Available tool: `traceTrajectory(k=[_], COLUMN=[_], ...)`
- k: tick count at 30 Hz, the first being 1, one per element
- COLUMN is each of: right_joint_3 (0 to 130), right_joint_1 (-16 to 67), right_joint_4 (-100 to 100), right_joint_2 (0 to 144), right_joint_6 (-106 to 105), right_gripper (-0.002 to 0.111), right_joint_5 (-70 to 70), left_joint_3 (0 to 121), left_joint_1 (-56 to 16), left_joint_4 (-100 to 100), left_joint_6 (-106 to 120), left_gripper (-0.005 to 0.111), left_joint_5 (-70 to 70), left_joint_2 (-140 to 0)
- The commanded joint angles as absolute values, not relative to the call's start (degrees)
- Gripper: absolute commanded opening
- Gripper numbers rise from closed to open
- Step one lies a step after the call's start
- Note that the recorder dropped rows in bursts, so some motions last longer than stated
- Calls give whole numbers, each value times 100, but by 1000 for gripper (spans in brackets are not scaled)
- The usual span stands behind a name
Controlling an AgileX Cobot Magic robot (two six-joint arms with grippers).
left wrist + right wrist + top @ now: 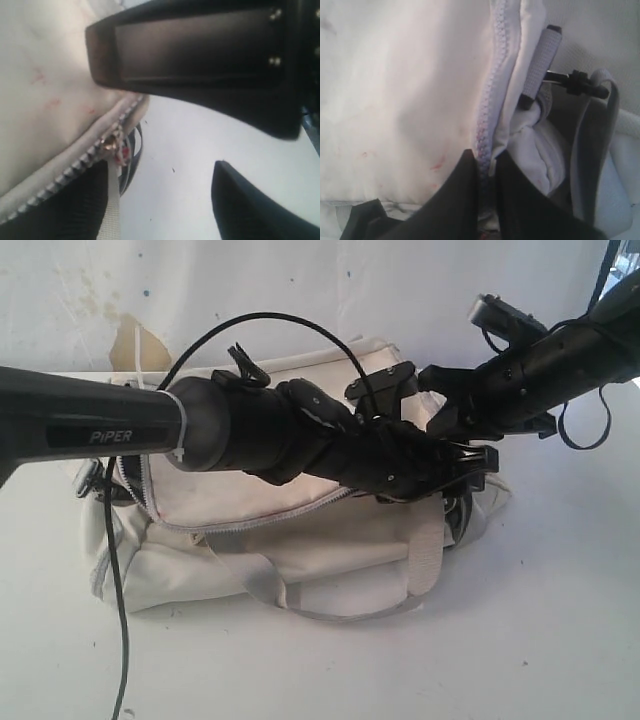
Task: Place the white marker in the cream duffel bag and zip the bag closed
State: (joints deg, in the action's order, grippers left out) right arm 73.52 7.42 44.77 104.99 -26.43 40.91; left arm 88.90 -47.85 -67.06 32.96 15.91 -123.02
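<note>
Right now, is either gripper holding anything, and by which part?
The right gripper pinches the bag by its zipper edge. The left gripper is open and holds nothing.

The cream duffel bag (250, 500) is soft matt cloth, faintly stained. Its zipper teeth (487, 115) look like pale plastic, the slider (111, 144) perhaps dull metal. The fingers (200, 45) are smooth black plastic.
</note>
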Motion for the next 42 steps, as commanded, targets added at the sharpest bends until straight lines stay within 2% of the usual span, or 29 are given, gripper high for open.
traceTrajectory(k=[1, 13, 19, 25, 29, 33, 36, 38, 40, 42], right_joint_3=[7328, 7328, 7328, 7328, 7328, 7328, 7328, 7328, 7328, 7328], right_joint_1=[743, 754, 754, 754, 754, 742, 742, 742, 742, 742], right_joint_4=[4536, 5342, 5328, 5307, 5224, 4953, 4895, 4895, 4895, 4895], right_joint_2=[10474, 10474, 10474, 10474, 10474, 10474, 10474, 10474, 10474, 10474], right_joint_6=[-2846, -4036, -3926, -3926, -3880, -3880, -3895, -3904, -4036, -4129], right_gripper=[0, 0, 0, 0, 0, 0, 0, 0, 0, 0], right_joint_5=[4093, 4573, 4803, 5035, 5151, 5374, 5416, 5405, 5416, 5428], left_joint_3=[8951, 8951, 8951, 8951, 8951, 8857, 8749, 8732, 8732, 8732], left_joint_1=[-4584, -4469, -4469, -4469, -4469, -4469, -4469, -4469, -4469, -4469], left_joint_4=[-6752, -7068, -7011, -6791, -6915, -6917, -6934, -6919, -6904, -6892], left_joint_6=[3520, 4518, 5111, 5606, 5046, 4775, 4632, 4691, 4806, 4880], left_gripper=[64, 63, 43, 30, 33, 51, 52, 45, 26, 17], left_joint_5=[1820, 1769, 1970, 1827, 1504, 1520, 1334, 1265, 1153, 1164], left_joint_2=[-12340, -12340, -12340, -12340, -12340, -12340, -12340, -12340, -12340, -12340])
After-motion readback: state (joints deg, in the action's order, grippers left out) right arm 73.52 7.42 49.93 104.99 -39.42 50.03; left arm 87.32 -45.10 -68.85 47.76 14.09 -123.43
